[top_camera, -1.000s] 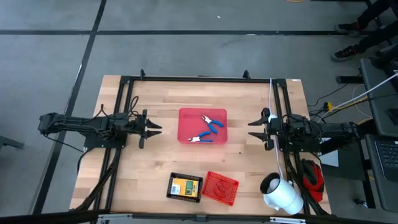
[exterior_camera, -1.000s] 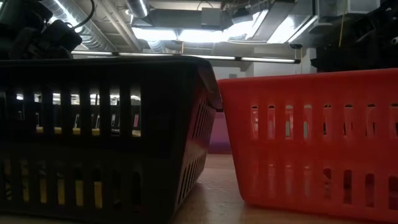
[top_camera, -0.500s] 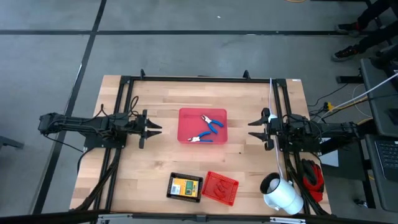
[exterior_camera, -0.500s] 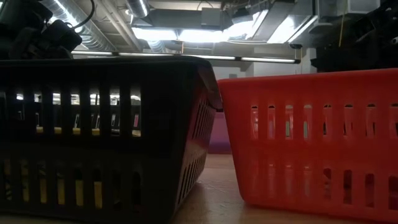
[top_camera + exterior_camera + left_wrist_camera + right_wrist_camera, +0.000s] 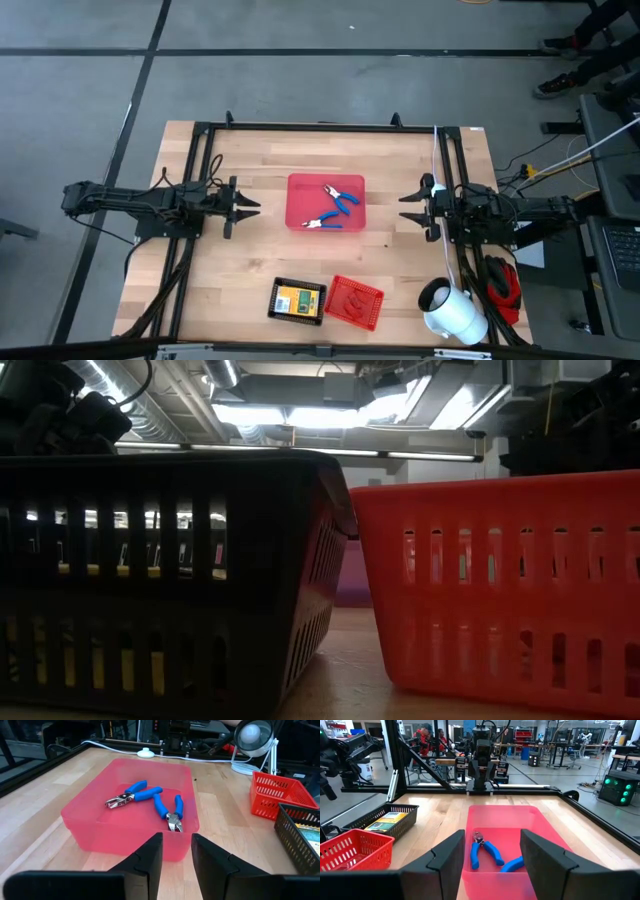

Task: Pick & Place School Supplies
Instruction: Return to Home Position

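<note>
Two blue-handled pliers [image 5: 333, 207] lie inside the large red tray [image 5: 300, 190] at mid table; they also show in the left wrist view [image 5: 135, 796] [image 5: 170, 811] and the right wrist view [image 5: 484, 851]. A yellow-and-green card box [image 5: 294, 299] lies flat in the black basket [image 5: 298, 300], beside the red mesh basket [image 5: 354, 302]. No tiny red blocks can be made out. My left gripper [image 5: 245, 207] [image 5: 177, 852] hovers open just left of the tray. My right gripper [image 5: 408, 208] [image 5: 492, 860] hovers open to the tray's right.
The two baskets stand side by side near the table's near edge and fill the low view: the black basket [image 5: 170, 570] and the red basket [image 5: 500, 580]. A white lamp [image 5: 452, 310] stands at the near right corner. A black frame [image 5: 320, 127] runs along the far edge.
</note>
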